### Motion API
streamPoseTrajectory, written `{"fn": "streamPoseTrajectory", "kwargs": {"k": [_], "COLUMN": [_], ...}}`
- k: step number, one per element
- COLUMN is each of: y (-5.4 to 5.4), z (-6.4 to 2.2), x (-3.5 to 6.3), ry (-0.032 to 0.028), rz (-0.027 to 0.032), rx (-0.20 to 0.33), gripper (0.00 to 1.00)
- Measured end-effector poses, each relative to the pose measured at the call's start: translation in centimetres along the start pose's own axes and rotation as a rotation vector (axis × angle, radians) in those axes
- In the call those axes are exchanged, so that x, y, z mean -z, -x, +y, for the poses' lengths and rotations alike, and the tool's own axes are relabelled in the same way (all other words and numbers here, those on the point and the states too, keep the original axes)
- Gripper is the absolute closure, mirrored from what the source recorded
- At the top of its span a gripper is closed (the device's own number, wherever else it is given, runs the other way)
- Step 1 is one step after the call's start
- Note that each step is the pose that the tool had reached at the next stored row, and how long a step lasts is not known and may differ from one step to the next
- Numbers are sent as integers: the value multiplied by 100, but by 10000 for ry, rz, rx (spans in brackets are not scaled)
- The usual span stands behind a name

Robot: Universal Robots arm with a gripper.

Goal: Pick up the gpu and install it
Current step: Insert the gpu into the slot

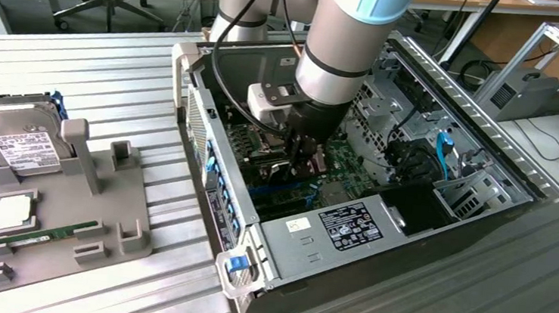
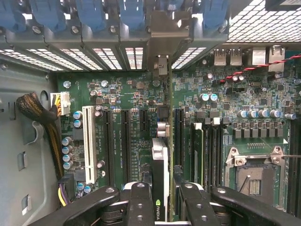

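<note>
My gripper (image 2: 162,207) is down inside the open computer case (image 1: 353,243), over the green motherboard (image 2: 136,94). It is shut on the gpu (image 2: 160,174), a slim dark card seen edge-on between the two black fingers (image 2: 140,202). The card stands upright among the long black expansion slots (image 2: 125,141), and its silver bracket (image 2: 162,37) reaches the slotted rear wall of the case. Whether the card's edge sits in a slot I cannot tell. In the exterior view the gripper (image 1: 305,159) hangs low in the middle of the case, under the grey arm.
A white slot (image 2: 88,141) and a cable bundle (image 2: 42,122) lie beside the card; a bare processor socket (image 2: 254,174) is on its other side. At the exterior view's left, a grey holder (image 1: 102,209) carries a hard drive (image 1: 19,141) and a green memory stick (image 1: 29,239).
</note>
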State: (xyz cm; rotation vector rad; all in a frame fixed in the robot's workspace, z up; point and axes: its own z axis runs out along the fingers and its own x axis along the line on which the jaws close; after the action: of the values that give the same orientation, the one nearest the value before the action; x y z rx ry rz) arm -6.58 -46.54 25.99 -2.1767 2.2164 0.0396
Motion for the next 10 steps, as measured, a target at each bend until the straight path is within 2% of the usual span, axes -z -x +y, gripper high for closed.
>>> {"fn": "streamPoseTrajectory", "kwargs": {"k": [10], "y": [1], "z": [0], "x": [6], "ry": [-2], "rz": [-3], "rx": [-24], "gripper": [73]}}
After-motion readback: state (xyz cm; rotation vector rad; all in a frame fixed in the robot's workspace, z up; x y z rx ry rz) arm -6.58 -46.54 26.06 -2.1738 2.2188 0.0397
